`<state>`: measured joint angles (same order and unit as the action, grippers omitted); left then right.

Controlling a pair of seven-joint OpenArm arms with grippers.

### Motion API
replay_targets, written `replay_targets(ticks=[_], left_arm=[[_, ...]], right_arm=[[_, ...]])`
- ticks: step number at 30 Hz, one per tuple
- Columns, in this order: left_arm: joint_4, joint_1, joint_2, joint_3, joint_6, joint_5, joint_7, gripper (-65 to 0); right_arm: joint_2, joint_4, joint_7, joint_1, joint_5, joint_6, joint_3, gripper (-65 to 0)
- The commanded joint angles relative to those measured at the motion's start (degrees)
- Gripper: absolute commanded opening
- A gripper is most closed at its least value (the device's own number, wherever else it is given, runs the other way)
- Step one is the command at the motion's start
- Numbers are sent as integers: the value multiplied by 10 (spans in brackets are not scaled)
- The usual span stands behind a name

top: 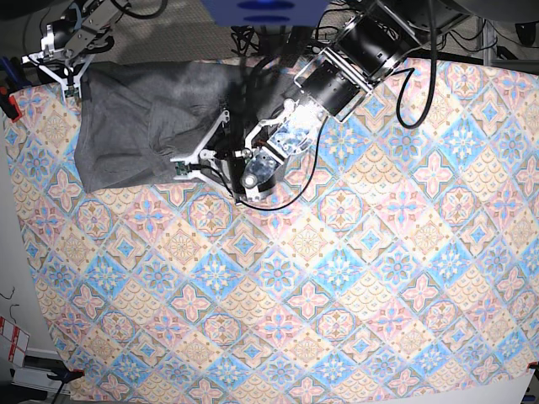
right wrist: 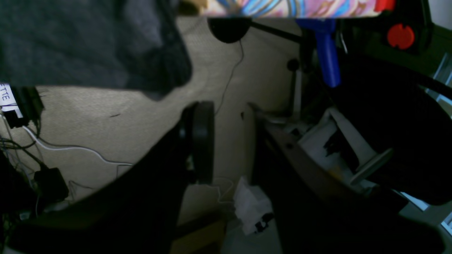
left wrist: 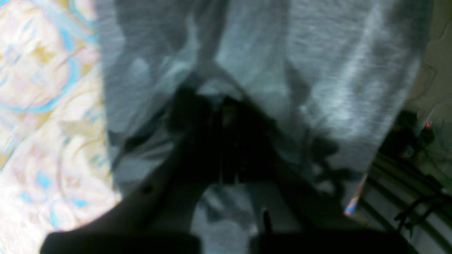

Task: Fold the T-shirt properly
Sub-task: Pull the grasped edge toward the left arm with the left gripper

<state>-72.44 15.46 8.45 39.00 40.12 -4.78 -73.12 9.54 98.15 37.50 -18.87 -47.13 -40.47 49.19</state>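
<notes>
The only writing is a white label (right wrist: 4, 94) at the 9 o'clock edge of the right wrist view, showing the letters "ETTE"; the rest is cut off.

The tabletop (top: 337, 278) is covered by a tablecloth of pink, blue and orange diamond tiles, rumpled near its 7 o'clock corner. Below its edge the right wrist view shows beige carpet (right wrist: 106, 116) with white and black cables (right wrist: 67, 148), a blue clamp (right wrist: 326, 56) and a red knob (right wrist: 400, 36) at 1 o'clock.

The T-shirt (top: 143, 126), dark heather grey, lies bunched at 10 o'clock on the tabletop, reaching its far edge. The left gripper (top: 198, 160) is in the middle of the shirt's right part, its fingers (left wrist: 190, 116) pressed together on a pinch of the grey fabric, which drapes away from them. The right gripper (top: 72, 71) is at the shirt's far 11 o'clock corner over the table edge, fingers (right wrist: 201, 141) narrowly parted; whether they hold cloth I cannot tell, though grey fabric hangs just above them.
</notes>
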Motion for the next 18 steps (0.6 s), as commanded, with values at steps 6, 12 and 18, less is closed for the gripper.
replay_targets(ticks=[6, 12, 18], left_arm=[[-211, -38, 1, -150, -1, 33, 0, -650], [-280, -89, -2, -247, -1, 61, -69, -519], [-285, -156, -31, -346, -1, 57, -69, -260]], right_arm=[[-5, 8, -1, 25, -5, 5, 22, -507], [-5, 7, -1, 25, -6, 5, 22, -503], [-5, 7, -1, 25, -6, 5, 20, -503]])
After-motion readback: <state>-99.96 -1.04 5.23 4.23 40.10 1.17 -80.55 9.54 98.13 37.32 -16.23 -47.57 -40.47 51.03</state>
